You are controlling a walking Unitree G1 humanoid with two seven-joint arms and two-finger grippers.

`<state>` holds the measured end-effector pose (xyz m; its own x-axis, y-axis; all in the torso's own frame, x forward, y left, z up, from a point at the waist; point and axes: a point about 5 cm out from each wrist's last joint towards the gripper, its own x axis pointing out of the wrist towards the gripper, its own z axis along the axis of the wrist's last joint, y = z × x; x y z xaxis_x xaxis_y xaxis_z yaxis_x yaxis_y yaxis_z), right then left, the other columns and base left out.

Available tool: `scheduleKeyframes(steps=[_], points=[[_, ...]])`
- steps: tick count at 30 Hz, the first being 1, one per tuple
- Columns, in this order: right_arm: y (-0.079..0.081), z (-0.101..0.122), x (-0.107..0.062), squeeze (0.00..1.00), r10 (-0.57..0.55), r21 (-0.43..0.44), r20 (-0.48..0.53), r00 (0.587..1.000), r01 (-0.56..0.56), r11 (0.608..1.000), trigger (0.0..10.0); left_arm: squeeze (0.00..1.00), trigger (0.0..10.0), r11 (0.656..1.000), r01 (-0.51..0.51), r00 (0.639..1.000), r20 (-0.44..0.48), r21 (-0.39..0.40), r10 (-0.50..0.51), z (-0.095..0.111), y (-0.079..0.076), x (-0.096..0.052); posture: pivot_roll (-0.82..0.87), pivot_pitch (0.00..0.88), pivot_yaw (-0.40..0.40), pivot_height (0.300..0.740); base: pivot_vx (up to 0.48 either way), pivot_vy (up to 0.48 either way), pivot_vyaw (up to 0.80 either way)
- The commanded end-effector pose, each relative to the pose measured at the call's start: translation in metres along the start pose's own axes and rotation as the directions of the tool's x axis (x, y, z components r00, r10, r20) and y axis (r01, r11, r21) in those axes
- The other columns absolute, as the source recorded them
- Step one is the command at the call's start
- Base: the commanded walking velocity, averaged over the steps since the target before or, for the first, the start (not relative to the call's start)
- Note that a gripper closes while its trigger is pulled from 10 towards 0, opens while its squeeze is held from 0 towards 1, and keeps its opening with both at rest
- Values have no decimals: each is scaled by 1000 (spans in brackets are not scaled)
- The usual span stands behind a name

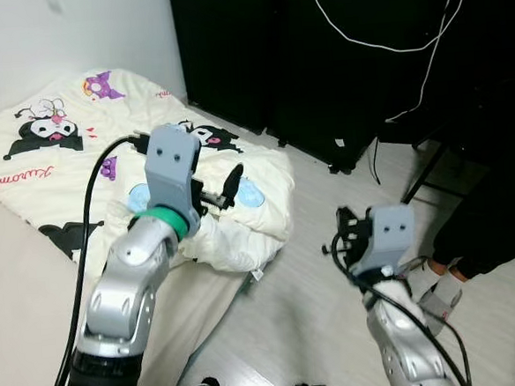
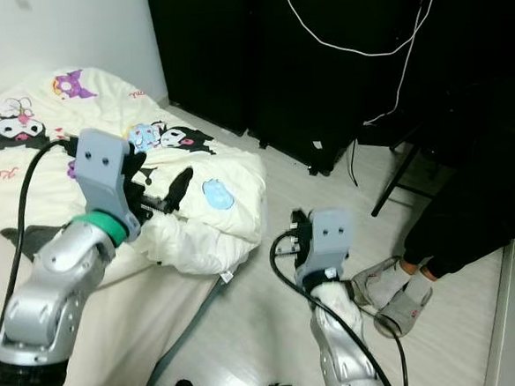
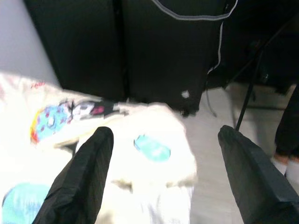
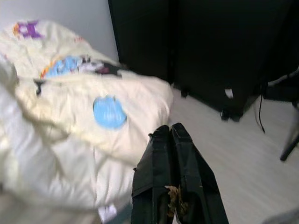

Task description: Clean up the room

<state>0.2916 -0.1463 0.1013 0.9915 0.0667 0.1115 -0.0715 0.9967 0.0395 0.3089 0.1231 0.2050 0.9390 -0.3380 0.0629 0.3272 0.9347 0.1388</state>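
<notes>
Left gripper (image 3: 161, 177) spread wide above the quilt (image 1: 240, 203); right gripper (image 4: 174, 154) pinched closed, quilt edge ahead-left, bare floor (image 4: 243, 154) ahead-right.

A cream quilt (image 1: 150, 178) is printed with black-and-white cartoon figures, purple figures and pale blue round patches; red lettering is seen near its far left edge. A blue patch (image 4: 109, 112) lies just ahead of the black fingers of the left gripper. The left gripper (image 1: 226, 188) has black fingers, a grey-blue housing and a green wrist ring. Beyond the quilt, black cabinets (image 1: 257, 60) are crossed by a white cable (image 1: 380, 43). The floor (image 1: 309, 304) is pale grey wood-grain.
</notes>
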Motion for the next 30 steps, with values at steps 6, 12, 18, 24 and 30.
scheduleKeyframes(steps=[6,12,18,24,30], points=[[-4,-1,0,0,-9,3,1,1000,9,1000,10000,0,10000,1000,25,999,-29,17,-24,-12,-10,-2,52,119,5,731,-406,0,0],[-3,1,4,0,1,0,14,1000,-1,1000,10000,0,10000,1000,13,1000,-17,23,-12,-10,-8,0,55,117,0,731,-429,0,0],[-3,2,5,0,4,2,21,1000,-4,1000,10000,0,10000,1000,8,1000,-12,26,-8,-11,-8,0,56,116,-2,731,-429,0,0],[-2,3,5,0,12,-4,21,1000,-12,1000,10000,0,10000,1000,7,1000,-10,27,-7,-11,-8,-1,56,116,-2,731,-261,0,0],[-1,3,7,0,24,0,27,999,-24,1000,10000,0,10000,999,25,999,-26,38,-25,-15,-12,-1,60,123,-2,731,0,0,218]])
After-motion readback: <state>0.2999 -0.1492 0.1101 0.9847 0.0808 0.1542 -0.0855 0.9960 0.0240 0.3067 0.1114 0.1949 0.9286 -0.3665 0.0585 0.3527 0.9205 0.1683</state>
